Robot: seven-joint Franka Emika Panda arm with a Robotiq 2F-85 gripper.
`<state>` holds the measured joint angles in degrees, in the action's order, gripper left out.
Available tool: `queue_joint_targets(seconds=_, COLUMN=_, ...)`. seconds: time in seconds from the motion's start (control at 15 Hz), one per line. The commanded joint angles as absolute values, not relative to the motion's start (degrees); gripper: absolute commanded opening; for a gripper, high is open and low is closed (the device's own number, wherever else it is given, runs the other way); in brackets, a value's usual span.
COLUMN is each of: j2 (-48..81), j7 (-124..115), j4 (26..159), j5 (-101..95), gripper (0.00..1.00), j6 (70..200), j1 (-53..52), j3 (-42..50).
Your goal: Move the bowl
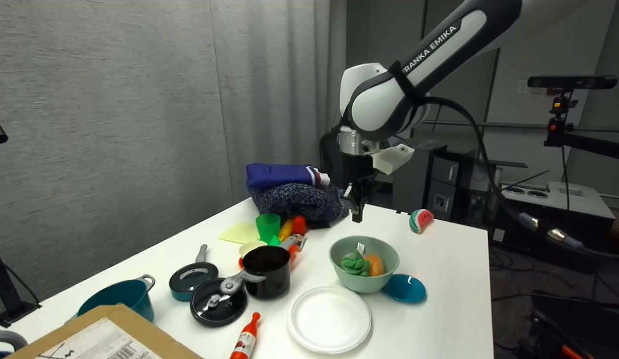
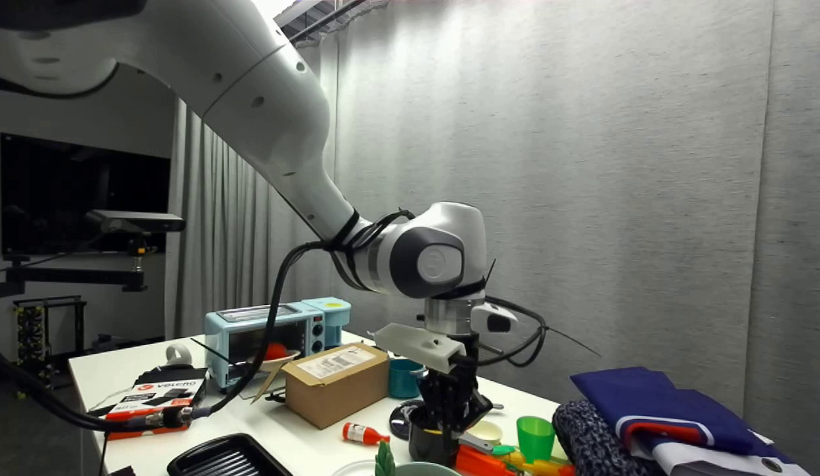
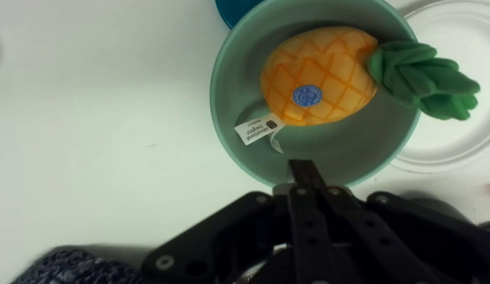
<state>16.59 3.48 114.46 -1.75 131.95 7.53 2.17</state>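
Note:
The bowl (image 3: 237, 85) is round and pale green, with a plush pineapple (image 3: 320, 77) lying in it. The pineapple's green leaves stick out over the rim in the wrist view. In an exterior view the bowl (image 1: 364, 285) stands upright on the white table, touching or very near a teal disc. In an exterior view only a bit of its rim (image 2: 426, 468) shows at the bottom edge. My gripper (image 3: 306, 173) is shut with nothing between its fingers. In an exterior view the gripper (image 1: 357, 212) hangs above the table, behind and above the bowl, apart from it.
A white plate (image 1: 329, 319) and the teal disc (image 1: 405, 288) lie beside the bowl. A black pot (image 1: 267, 279), lids and a red bottle (image 1: 246, 339) lie to one side. Folded cloths (image 1: 294, 199) are behind. A watermelon toy (image 1: 420, 220) lies near the table edge.

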Motion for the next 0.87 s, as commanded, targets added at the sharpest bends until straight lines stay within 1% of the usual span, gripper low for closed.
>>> queue_joint_targets(seconds=0.0, j2=13.8, j7=-2.1, j4=113.8, j5=-1.4, gripper=0.00, j6=133.7, j1=6.3, j3=3.8)
queue_joint_targets(seconds=0.13, j2=12.9, j7=-5.4, j4=113.2, j5=-1.6, gripper=0.00, j6=133.8, j1=6.1, j3=4.1)
queue_joint_targets(seconds=0.2, j2=12.3, j7=-7.1, j4=113.5, j5=-1.6, gripper=0.26, j6=133.4, j1=6.0, j3=4.2)
queue_joint_targets(seconds=0.27, j2=13.7, j7=-4.0, j4=113.0, j5=-1.5, gripper=0.02, j6=133.2, j1=6.5, j3=3.8)
queue_joint_targets(seconds=0.47, j2=13.2, j7=-5.9, j4=112.9, j5=-1.5, gripper=0.24, j6=133.2, j1=6.4, j3=3.9)
queue_joint_targets(seconds=0.53, j2=13.2, j7=-6.0, j4=112.9, j5=-1.5, gripper=0.26, j6=133.2, j1=6.4, j3=3.9)
queue_joint_targets(seconds=0.8, j2=13.2, j7=-6.1, j4=112.9, j5=-1.5, gripper=0.26, j6=133.2, j1=6.3, j3=3.9)
